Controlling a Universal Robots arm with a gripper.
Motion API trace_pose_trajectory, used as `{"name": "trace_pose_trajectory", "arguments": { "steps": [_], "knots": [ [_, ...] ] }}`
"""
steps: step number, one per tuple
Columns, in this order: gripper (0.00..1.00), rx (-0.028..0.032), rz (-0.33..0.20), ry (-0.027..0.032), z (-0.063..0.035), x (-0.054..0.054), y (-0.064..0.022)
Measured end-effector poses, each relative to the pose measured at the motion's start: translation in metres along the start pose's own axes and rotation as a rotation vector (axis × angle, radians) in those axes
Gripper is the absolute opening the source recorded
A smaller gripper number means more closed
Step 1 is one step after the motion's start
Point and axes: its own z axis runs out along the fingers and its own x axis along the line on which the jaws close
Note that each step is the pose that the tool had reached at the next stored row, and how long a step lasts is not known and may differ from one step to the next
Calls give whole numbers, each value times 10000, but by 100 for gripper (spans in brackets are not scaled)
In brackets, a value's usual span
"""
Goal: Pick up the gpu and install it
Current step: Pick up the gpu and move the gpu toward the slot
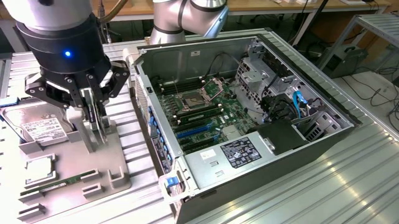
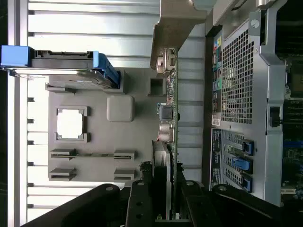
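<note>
The slatted metal worktop (image 1: 349,186) carries one open computer case (image 1: 293,182), lying on its side with the motherboard facing up. In the exterior view, at nine o'clock from the case, sits one grey parts tray (image 1: 81,163).

On the tray, at its eleven o'clock corner, lies one boxy hard drive (image 1: 37,126). Just at three o'clock from the drive hangs one gpu (image 1: 98,123), upright in the pincer, lifted out of its slot in the tray.

The pincer (image 1: 92,109) reaches down over the card's upper edge, and its fingers look pressed against both faces, clamped on the card. The wrist view shows the gpu (image 2: 170,109) edge-on, running into the pincer (image 2: 166,208).

I judge the card light, stiff and thin but fragile. It is best held by the bare board faces near the top edge, clear of connectors and components.

Towards the tray's seven o'clock lie one CPU (image 1: 39,169) and one narrow RAM stick (image 1: 59,183).
</note>
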Motion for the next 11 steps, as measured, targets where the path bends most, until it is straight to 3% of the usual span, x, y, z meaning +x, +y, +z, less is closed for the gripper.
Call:
{"name": "trace_pose_trajectory", "arguments": {
  "steps": [11],
  "knots": [
    [28, 0, 0, 1, -258, -5, 13]
  ]
}}
